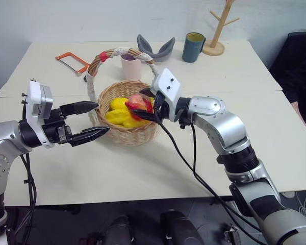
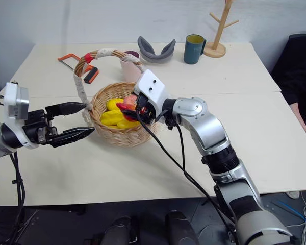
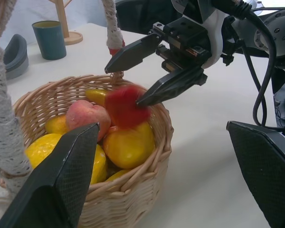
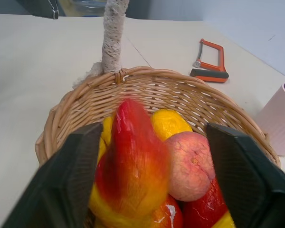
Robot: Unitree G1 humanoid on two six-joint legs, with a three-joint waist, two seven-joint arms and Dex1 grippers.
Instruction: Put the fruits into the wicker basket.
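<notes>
Centrally on the desk stands the basket, holding yellow fruits, a peach and a blurred mango just below the right hand, whose fingers are spread above the rim. Beside the basket's handle, the left hand hovers spread, empty.

The wicker basket is rough woven cane, its handle wrapped in knobbly white cord. The toy fruits look like smooth, slightly glossy plastic, the mango shiniest, the peach more matt.
</notes>
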